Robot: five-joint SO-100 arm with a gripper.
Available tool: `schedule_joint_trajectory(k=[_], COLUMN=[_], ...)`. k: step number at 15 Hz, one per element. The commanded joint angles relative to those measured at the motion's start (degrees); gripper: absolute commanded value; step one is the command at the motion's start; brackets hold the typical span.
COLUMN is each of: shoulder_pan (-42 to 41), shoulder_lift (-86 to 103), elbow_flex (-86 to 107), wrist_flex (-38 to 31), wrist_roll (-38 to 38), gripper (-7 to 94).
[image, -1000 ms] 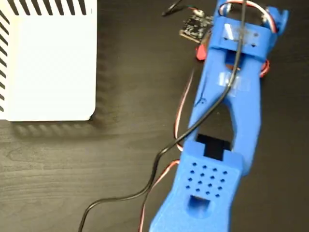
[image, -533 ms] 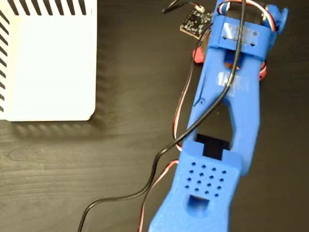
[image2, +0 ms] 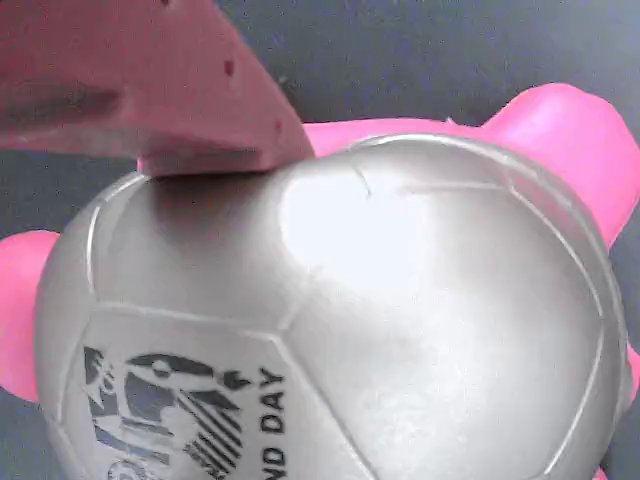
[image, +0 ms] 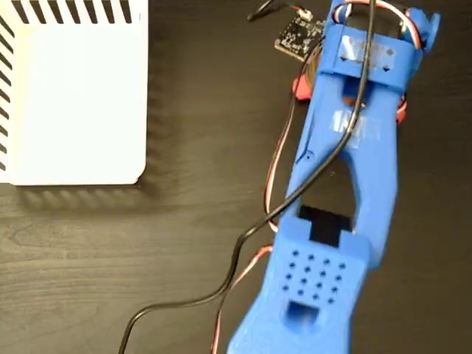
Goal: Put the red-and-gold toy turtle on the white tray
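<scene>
Your blue arm (image: pixel 346 169) is stretched toward the top of the fixed view; one finger (image2: pixel 170 90) shows in the wrist view.

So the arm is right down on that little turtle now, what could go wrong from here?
The shell of the red-and-gold toy turtle is smooth and domed, and only one finger shows against it, so a squeeze might pop it sideways. In the fixed view the arm hides most of the turtle, so a slip would be hard to spot. The white tray lies well away, leaving a long carry.
</scene>
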Motion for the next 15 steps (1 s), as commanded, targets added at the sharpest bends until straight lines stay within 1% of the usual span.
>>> schedule_joint_trajectory(k=[1, 4, 7, 9, 10, 13, 15], shoulder_pan=[0.88, -0.79, -6.68, -11.69, -14.68, -26.37, -32.78], shoulder_lift=[17.49, 38.32, 50.10, 53.26, 53.79, 51.68, 47.99], elbow_flex=[6.94, 22.32, 27.07, 27.16, 27.07, 26.10, 22.41], wrist_flex=[-0.18, -2.90, 0.97, 2.29, 1.41, -6.42, -7.03], wrist_roll=[0.35, -2.29, -4.83, -5.62, -5.19, -3.25, -1.58], gripper=[0, 0, 0, 0, 0, 0, 0])
